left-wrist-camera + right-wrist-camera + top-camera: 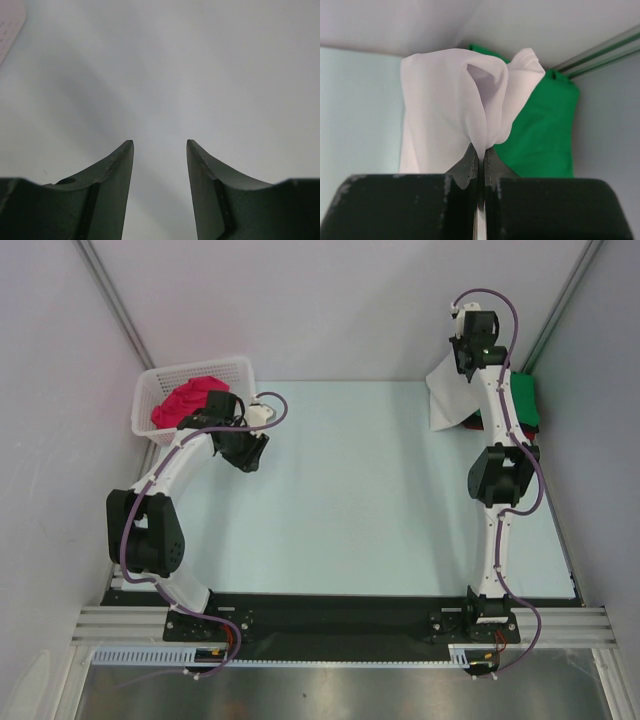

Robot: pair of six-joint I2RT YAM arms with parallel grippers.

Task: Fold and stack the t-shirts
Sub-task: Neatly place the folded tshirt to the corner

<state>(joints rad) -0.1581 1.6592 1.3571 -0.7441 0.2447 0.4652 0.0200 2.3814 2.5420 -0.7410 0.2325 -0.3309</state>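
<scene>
My right gripper (481, 150) is shut on a fold of the white t-shirt (445, 105), which hangs bunched from its tips at the far right of the table (448, 395). Behind it lies a green t-shirt (545, 135), flat by the right wall (525, 402). A magenta-red t-shirt (188, 402) is crumpled in the white lattice basket (160, 385) at the far left. My left gripper (160, 145) (250, 452) is open and empty over the bare table, just right of the basket.
The pale table top (360, 500) stretches between the two arms. Grey walls close in the far and side edges, with a metal rail (600, 50) in the right corner.
</scene>
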